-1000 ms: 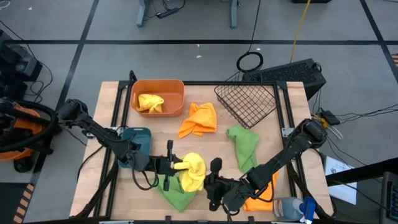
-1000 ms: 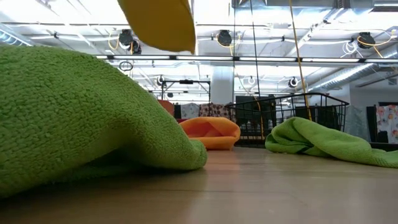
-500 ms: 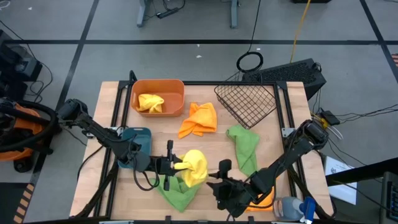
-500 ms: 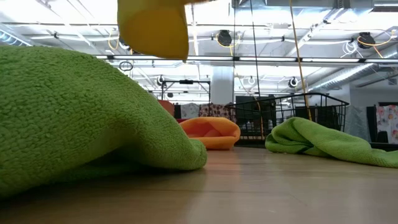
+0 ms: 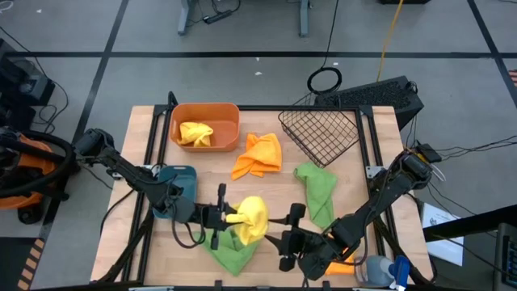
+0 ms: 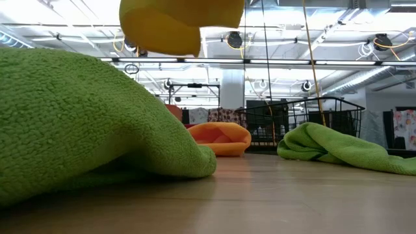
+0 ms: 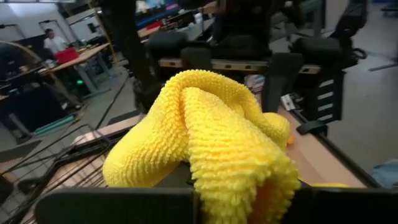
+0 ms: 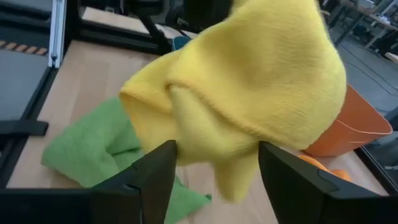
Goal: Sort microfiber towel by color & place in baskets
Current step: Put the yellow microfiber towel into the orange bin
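Yellow microfiber towel [image 5: 251,220] held above near-centre of table [image 5: 145,129], pinched in left gripper [image 5: 230,217], over green towel [image 5: 229,252]. Right gripper [image 5: 291,236] just right of it, jaws spread wide, nothing between. Second yellow towel [image 5: 195,133] inside orange tub [image 5: 230,111], far left. Orange towel [image 5: 258,155] mid-table. Wire-mesh basket [image 5: 323,133] far right; another green towel [image 5: 317,187] near it. Teal tub [image 5: 182,174] at left edge.

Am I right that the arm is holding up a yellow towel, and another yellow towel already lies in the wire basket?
Not quite. The left gripper does hold a yellow towel, but the other yellow towel lies in the orange tub, not the wire basket, which holds no towel. The high view shows this.
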Controlling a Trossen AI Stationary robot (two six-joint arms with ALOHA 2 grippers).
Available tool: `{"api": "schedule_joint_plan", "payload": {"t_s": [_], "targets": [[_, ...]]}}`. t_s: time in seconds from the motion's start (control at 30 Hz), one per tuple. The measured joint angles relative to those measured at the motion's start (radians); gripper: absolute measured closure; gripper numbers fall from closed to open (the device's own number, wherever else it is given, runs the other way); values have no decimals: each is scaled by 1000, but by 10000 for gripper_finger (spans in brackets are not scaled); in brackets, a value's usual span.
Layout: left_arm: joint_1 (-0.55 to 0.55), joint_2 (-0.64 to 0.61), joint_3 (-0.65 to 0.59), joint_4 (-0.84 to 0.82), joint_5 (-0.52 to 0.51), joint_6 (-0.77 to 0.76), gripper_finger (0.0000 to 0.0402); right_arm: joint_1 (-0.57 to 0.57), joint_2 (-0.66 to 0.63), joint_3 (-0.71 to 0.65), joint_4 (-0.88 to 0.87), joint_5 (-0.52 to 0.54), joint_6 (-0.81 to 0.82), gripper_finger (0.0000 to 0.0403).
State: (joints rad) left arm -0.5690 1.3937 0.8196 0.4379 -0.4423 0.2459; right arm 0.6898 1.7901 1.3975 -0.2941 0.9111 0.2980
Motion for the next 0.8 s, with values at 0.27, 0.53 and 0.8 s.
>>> {"api": "schedule_joint_plan", "payload": {"t_s": [0.27,0.53,0.8], "targets": [[-13,0,0,77,149,79,359,-34,23,0,180,-78,-87,145],[-71,0,0,114,170,203,359,-96,73,0,264,-185,-183,130],[-97,0,0,114,192,260,359,-107,86,0,356,-187,-283,203]]}}
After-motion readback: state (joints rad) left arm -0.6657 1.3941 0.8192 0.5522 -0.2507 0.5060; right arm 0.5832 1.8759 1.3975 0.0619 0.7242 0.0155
